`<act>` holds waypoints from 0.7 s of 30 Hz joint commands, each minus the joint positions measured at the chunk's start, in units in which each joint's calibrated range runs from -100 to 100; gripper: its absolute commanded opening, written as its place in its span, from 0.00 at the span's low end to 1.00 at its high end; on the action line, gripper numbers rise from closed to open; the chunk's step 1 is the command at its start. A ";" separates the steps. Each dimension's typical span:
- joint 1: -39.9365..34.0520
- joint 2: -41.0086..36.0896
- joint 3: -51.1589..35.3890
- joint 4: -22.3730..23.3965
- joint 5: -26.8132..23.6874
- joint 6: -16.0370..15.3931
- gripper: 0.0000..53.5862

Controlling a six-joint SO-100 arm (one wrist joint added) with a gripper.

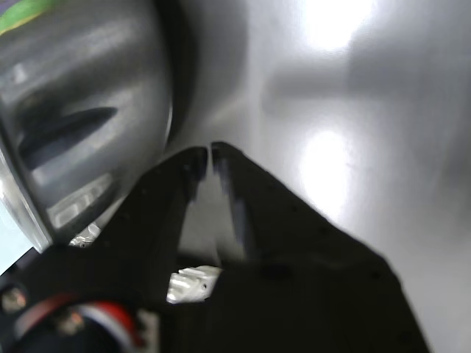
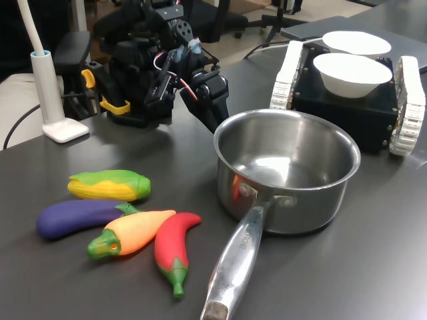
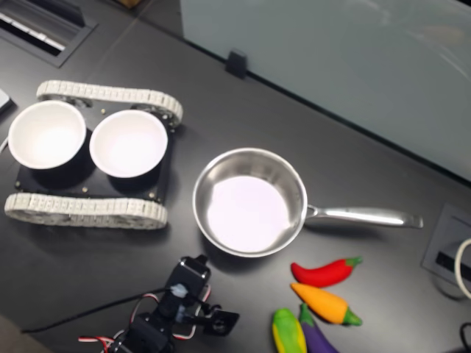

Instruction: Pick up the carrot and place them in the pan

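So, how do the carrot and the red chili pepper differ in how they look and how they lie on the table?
In the first exterior view, the carrot is orange and straight, while the red chili pepper is red and curved. The carrot's green end points toward that view's left; the pepper's green stem points down toward the front table edge. The carrot looks plumper, the pepper tapers more. Both lie flat, side by side, outside the pan, and both look like smooth toy vegetables.

Dark table [image 2: 373, 267], pan [image 2: 287, 170], carrot [image 2: 133, 233], three other toy vegetables
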 commanded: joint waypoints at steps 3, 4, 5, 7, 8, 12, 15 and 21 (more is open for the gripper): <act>1.08 -0.83 -2.27 -0.32 0.44 -0.37 0.00; 1.08 -0.83 -2.27 -0.32 0.49 -0.37 0.00; 1.08 -0.83 -2.27 -0.32 0.49 -0.37 0.00; 1.08 -0.83 -2.27 -0.32 0.49 -0.37 0.00; 1.08 -0.83 -2.27 -0.32 0.54 -0.37 0.00; 1.08 -0.83 -2.27 -0.32 0.59 -0.37 0.00; 0.85 -0.83 -2.27 -0.32 0.68 -0.37 0.00; 0.51 -0.83 -2.37 -0.15 0.78 -0.37 0.00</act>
